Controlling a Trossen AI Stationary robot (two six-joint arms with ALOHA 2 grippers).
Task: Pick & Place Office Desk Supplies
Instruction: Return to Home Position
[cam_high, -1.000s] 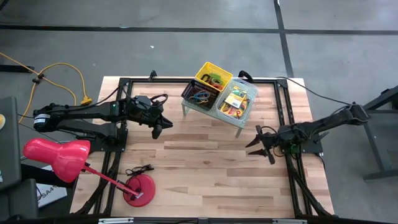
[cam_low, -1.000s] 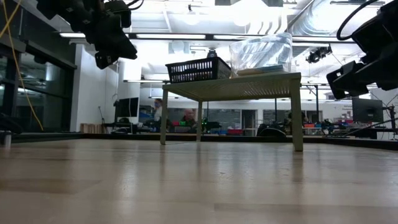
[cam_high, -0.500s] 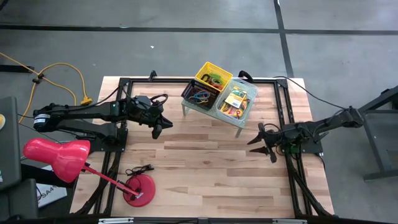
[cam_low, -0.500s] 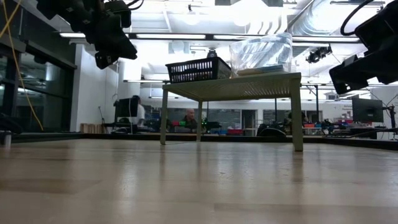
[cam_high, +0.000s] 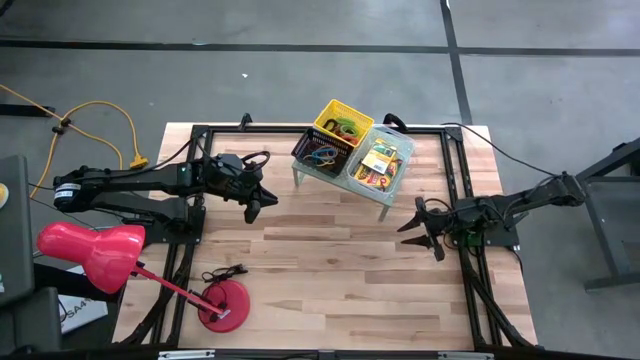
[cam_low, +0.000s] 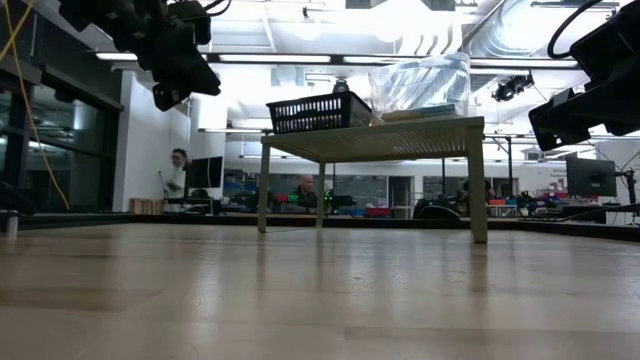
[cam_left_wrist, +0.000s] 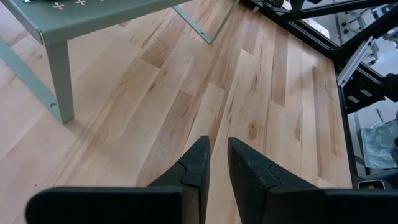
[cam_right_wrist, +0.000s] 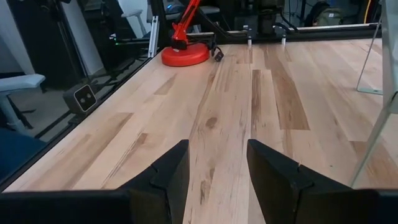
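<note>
The left gripper (cam_high: 260, 207) hangs above the table (cam_high: 330, 270), left of the shelf (cam_low: 400, 128). Its fingers (cam_left_wrist: 198, 155) stand a narrow gap apart and hold nothing.

All three bins sit on the shelf top. The black tray (cam_high: 322, 153) is at the shelf's left end and holds a loose tangle of coloured rubber bands (cam_high: 320, 156). They look limp and almost weightless, so they would be easiest to pinch as a bunch. The tray's stiff mesh wall should give a sure hold at the rim.

The yellow basket (cam_high: 343, 122) is at the shelf's back edge, with small rings (cam_high: 346, 126) inside. It is probably light and best taken by its rim.

The clear tub (cam_high: 380, 162) fills the shelf's right end and holds green-and-yellow card boxes (cam_high: 376, 160). The boxes would likely crush under a hard squeeze, so a grip across the flat faces suits them. The tub's smooth wall may slip.

The right gripper (cam_high: 412, 228) is right of the shelf and nearer the front. Its fingers (cam_right_wrist: 171, 171) are partly open and empty.
</note>
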